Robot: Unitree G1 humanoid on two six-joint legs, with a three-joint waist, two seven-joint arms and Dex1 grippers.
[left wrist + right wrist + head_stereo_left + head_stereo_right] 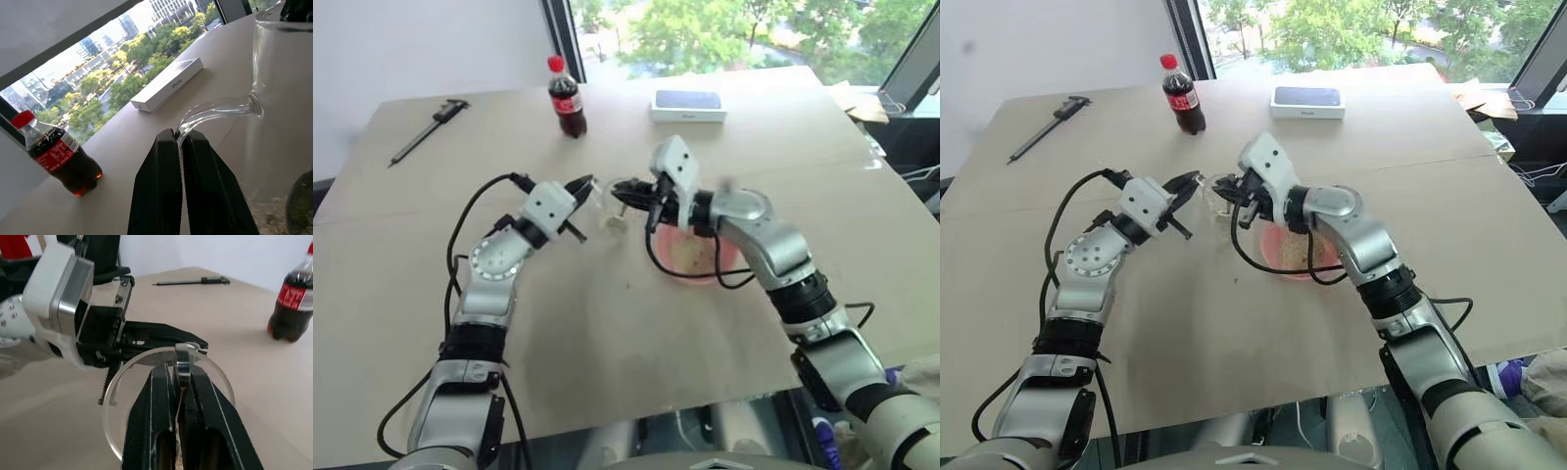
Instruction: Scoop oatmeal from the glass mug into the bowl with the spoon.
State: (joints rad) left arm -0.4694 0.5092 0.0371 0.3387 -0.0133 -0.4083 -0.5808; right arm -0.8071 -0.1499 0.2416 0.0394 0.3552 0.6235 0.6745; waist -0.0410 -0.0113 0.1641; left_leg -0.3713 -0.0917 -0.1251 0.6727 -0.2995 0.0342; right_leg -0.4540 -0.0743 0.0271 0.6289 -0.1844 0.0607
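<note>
Looks like an office or robotics lab room high up in a building. Large window (724, 29) along the far side, dark frames, treetops outside; city high-rises visible through it in the left wrist view. Plain white wall (421, 44) far left. Big table (607, 333) covered in beige cardboard sheeting. Caliper tool (429, 129) far left, cola bottle (567, 98) and white phone box (688, 105) far centre. Loose cables (906, 174) off the right edge.

- Both head views look forward and down over the table (607, 343), sharing the whole tabletop.
- Each wrist view looks along its fingers, very close, apparently both sharing the glass mug (279, 98).
</note>
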